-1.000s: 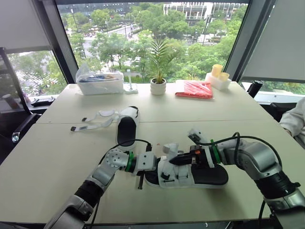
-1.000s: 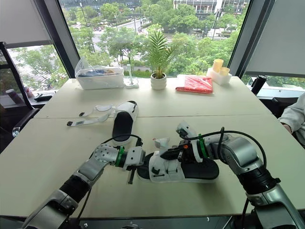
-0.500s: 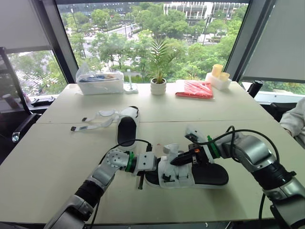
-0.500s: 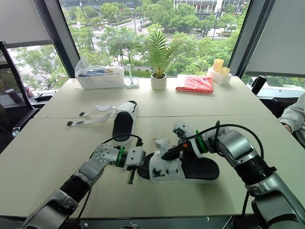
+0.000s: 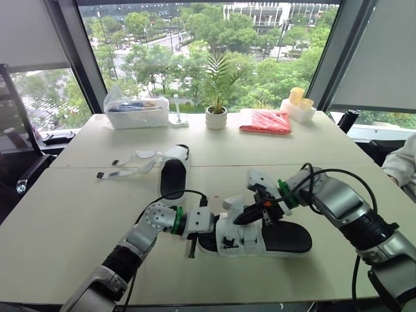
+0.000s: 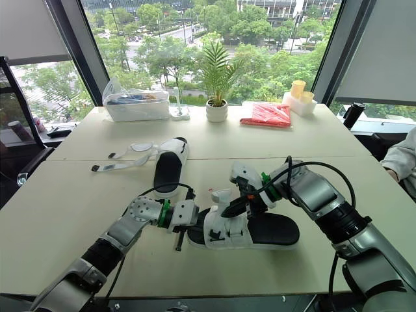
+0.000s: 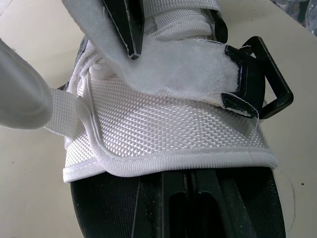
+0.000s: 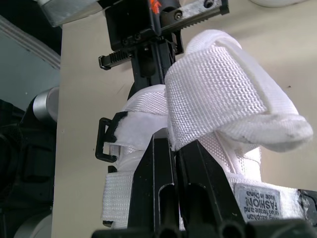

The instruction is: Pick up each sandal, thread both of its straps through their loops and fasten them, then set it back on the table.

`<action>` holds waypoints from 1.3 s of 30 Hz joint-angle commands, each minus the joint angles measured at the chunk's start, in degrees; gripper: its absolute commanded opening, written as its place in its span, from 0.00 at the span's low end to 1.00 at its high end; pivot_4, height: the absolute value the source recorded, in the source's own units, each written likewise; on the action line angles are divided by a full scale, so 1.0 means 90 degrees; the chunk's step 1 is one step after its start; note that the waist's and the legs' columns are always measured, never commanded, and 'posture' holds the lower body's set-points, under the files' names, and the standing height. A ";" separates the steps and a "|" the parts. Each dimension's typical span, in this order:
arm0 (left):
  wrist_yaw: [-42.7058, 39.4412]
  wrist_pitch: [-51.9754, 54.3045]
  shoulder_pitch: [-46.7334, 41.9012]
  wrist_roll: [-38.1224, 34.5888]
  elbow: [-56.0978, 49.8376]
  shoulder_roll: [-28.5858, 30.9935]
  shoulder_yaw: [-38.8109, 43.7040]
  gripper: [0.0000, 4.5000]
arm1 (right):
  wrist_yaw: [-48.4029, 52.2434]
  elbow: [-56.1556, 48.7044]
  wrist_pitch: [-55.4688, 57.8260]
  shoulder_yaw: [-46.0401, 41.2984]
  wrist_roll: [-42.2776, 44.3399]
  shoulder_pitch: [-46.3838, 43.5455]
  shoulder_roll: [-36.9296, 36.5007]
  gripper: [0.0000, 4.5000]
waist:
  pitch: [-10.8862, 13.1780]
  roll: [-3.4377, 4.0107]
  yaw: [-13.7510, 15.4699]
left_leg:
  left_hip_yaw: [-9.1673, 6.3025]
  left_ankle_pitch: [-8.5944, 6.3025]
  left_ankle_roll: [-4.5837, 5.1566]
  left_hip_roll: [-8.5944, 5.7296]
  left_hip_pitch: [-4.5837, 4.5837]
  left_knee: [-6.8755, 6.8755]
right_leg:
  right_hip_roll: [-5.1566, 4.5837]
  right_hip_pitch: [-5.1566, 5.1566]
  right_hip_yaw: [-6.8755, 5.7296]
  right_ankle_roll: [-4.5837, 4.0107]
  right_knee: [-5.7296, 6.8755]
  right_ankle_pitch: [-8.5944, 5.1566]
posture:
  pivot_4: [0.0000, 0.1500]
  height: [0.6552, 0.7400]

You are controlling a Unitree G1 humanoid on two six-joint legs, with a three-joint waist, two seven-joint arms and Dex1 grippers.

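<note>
Sandal, black footbed, white woven upper: lies flat on the table, lower centre of the head views, toe end pointing frame-left. One white strap stands up off the upper. Right gripper reaches in from frame-right, its two black fingers pressed together on that strap. Left gripper sits against the sandal's left end, touching it. Clamped or spread: cannot tell.

Right wrist view adds:
- the pinched strap folds into a fat curl just past the grip
- a black loop hangs at the side of the upper
- a sewn label, lettering reads "FASHION" and "Made in China"

Left wrist view shows the same spot from the toe end. A fuzzy patch lies across the woven upper and runs up to a black loop. The right gripper's fingertips nip white webbing above it. Whether any strap passes through a loop is hard to make out.

In the head views the toe end is covered by the left gripper.

Second sandal lies left of centre, farther up the table and well apart. Its loose straps trail flat toward frame-left.

Along the far edge:
- clear bin
- potted plant
- red packet
- yellow cups

A person's sleeve is cut off at the right edge.
</note>
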 commanded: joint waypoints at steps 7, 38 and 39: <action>0.0157 0.0343 0.0336 0.0718 0.0623 0.0174 -0.0416 0.00 | 0.0126 -0.0417 0.0152 -0.0139 0.0056 -0.0234 0.0089 0.01 | 0.0000 0.0000 -0.0002 | -0.0001 0.0000 0.0000 0.0000 0.0000 -0.0001 | 0.0000 0.0000 0.0000 0.0000 0.0000 0.0000 | 1.00 1.00; 0.0239 0.0359 0.0478 0.0708 0.0472 0.0202 -0.0438 0.00 | -0.1386 -0.0837 0.3504 -0.2514 0.2185 0.0796 0.0982 0.85 | 0.0000 0.0004 0.0006 | -0.0002 0.0000 0.0001 0.0000 -0.0003 -0.0009 | -0.0003 -0.0004 0.0000 -0.0002 -0.0001 0.0000 | 1.00 1.00; 0.0235 0.0358 0.0475 0.0707 0.0476 0.0202 -0.0439 0.00 | -0.1533 -0.1004 0.3637 -0.2608 0.2286 0.0897 0.1017 0.85 | 0.0000 0.0004 0.0008 | -0.0002 0.0000 0.0001 0.0001 -0.0003 -0.0010 | -0.0003 -0.0005 0.0000 -0.0002 -0.0001 0.0000 | 1.00 1.00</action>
